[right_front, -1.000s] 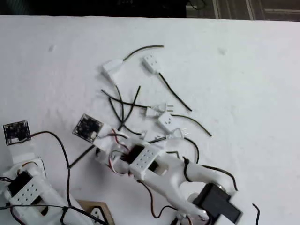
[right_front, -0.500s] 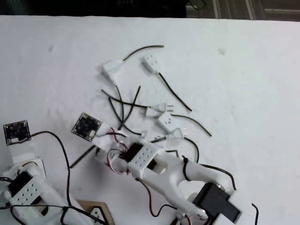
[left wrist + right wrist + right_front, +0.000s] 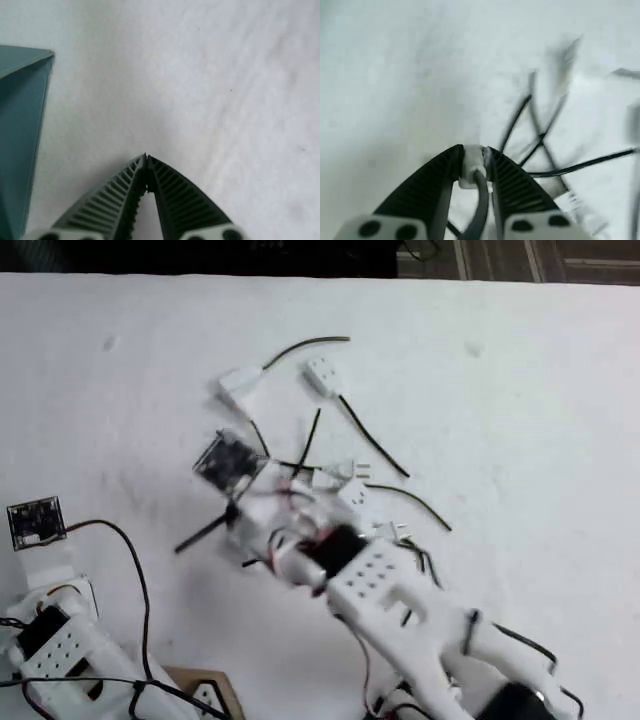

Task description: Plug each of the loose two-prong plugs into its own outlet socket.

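My right gripper (image 3: 472, 154) is shut on a small white two-prong plug (image 3: 471, 167), whose black cord trails back under the fingers. In the high view the right arm (image 3: 385, 585) lies across the middle of the table, its wrist over a tangle of black cords (image 3: 305, 445). Two white outlet sockets (image 3: 322, 373) (image 3: 238, 385) lie beyond it, a third socket (image 3: 352, 495) just beside it. A loose plug (image 3: 335, 475) and another plug (image 3: 392, 530) lie close by. My left gripper (image 3: 146, 161) is shut and holds nothing, just above the bare white table.
The left arm (image 3: 50, 650) stands at the near left corner. A teal object (image 3: 20, 125) is beside the left gripper. A wooden piece (image 3: 205, 690) lies at the near edge. The white table (image 3: 520, 420) is bare at the right and far left.
The right arm has swung toward the far side and to the right with the plug in its gripper, dragging a black cord along. The left arm has not moved.
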Motion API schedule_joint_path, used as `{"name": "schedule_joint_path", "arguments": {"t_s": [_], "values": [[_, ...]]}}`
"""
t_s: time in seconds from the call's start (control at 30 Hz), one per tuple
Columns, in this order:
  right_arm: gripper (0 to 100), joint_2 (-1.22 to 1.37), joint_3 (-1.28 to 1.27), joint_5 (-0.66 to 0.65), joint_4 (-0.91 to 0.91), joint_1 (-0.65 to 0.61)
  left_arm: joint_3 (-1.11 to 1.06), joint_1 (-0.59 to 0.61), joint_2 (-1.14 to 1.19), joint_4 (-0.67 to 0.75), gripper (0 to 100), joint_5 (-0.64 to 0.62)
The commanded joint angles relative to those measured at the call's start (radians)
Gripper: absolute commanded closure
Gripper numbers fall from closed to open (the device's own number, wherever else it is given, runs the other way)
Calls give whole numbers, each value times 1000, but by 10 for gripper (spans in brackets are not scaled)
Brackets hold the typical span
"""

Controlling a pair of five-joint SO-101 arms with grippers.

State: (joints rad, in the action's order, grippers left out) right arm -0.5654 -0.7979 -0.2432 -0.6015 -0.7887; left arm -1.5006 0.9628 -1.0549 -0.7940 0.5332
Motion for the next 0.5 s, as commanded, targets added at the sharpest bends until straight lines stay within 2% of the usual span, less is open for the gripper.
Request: {"name": "schedule_joint_path", "arguments": {"t_s": [0.0, 0.1, 0.23, 0.47], "values": [[981, -94, 126, -26, -39, 82, 3, 1, -18, 15, 977, 6], [981, -76, 207, -80, -38, 159, 3, 1, -18, 15, 977, 6], [981, 13, 305, -89, -39, 239, 3, 1, -18, 15, 977, 6], [981, 99, 304, -81, -45, 246, 3, 1, -18, 15, 977, 6]]}}
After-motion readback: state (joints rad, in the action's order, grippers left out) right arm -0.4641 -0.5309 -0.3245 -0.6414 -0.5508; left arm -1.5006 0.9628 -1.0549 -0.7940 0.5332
